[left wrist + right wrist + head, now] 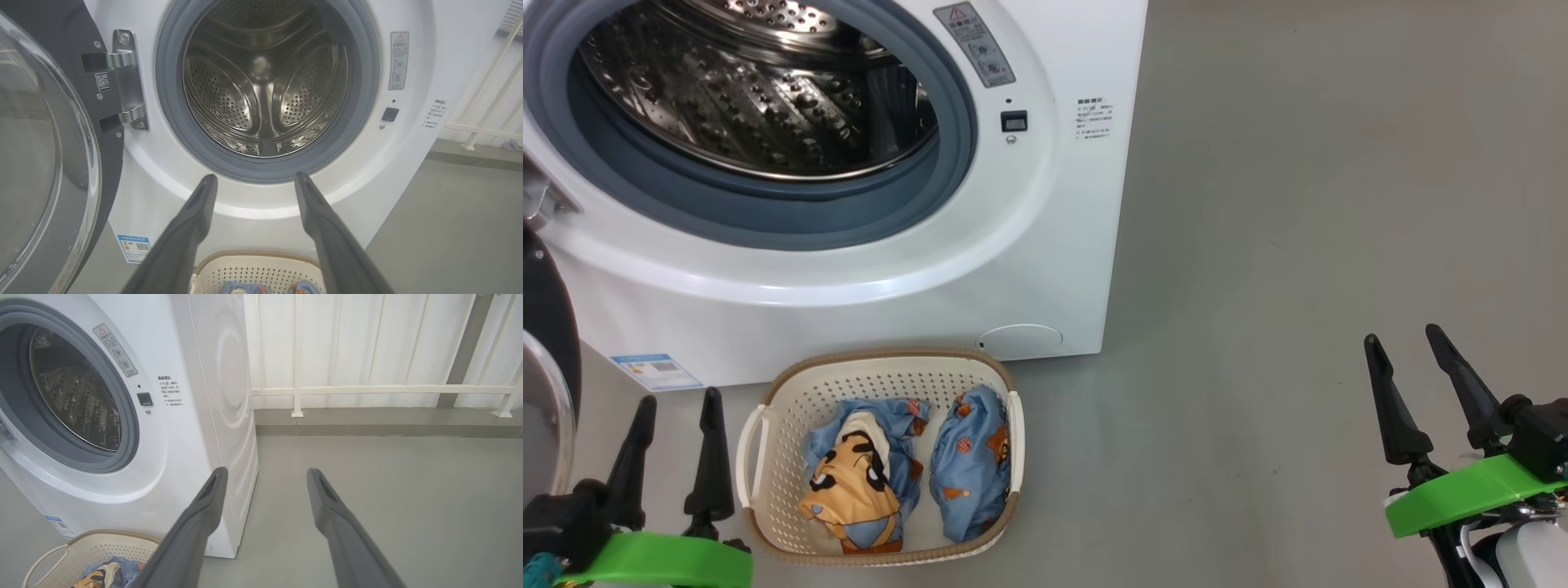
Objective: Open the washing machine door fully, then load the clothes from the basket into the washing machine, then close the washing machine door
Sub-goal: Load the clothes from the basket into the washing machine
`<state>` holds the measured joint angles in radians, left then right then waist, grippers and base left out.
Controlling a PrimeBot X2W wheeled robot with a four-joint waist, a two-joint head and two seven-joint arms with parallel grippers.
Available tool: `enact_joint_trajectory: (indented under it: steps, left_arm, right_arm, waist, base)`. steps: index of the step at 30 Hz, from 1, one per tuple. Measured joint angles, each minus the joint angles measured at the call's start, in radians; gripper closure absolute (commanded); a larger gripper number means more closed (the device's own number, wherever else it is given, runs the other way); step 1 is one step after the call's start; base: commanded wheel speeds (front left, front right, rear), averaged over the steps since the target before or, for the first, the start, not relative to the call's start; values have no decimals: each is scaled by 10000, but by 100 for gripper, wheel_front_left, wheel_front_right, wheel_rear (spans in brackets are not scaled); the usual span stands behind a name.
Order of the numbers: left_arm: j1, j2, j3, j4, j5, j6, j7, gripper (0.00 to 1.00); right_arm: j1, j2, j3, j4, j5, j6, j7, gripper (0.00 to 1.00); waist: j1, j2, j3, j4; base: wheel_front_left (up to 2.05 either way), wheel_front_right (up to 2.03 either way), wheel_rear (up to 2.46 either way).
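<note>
Jaws wide and empty, the left gripper (680,398) hangs just beside the basket (882,357). The right gripper (1403,335), equally spread, hovers well apart over bare grey floor (1298,204). One basket, on that floor just before the one washer (1045,245), holds two clothes (858,482) side by side. The door (41,143) stands swung open on the left, baring the steel drum (261,81). Beyond, one white railing (367,390) runs along a white panelled wall (347,335).
</note>
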<state>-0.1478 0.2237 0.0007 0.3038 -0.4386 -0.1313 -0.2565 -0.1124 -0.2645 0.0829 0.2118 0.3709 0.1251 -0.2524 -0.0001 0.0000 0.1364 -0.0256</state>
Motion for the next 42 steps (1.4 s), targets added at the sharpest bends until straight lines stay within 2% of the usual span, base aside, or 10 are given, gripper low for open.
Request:
enact_joint_trajectory:
  steps: [15, 27, 42]
  left_arm:
    - [-35, -295, -351, 755, -36, 0, 4, 0]
    - [-1052, -383, -748, 1691, -249, 0, 12, 0]
    - [-3444, -383, -2439, 4103, -1177, 0, 12, 0]
  right_arm:
    - [-142, 44, 54, -79, 2, 0, -2, 0]
    - [-758, 44, 50, -249, 0, 0, -2, 0]
    - [-2079, 136, 46, -604, -29, 0, -2, 0]
  waist:
    - [0, 0, 466, -3]
    - [1, 0, 1363, 7]
    - [2, 0, 3288, -106]
  base:
    - [0, 0, 0]
    - [0, 0, 0]
    - [0, 0, 0]
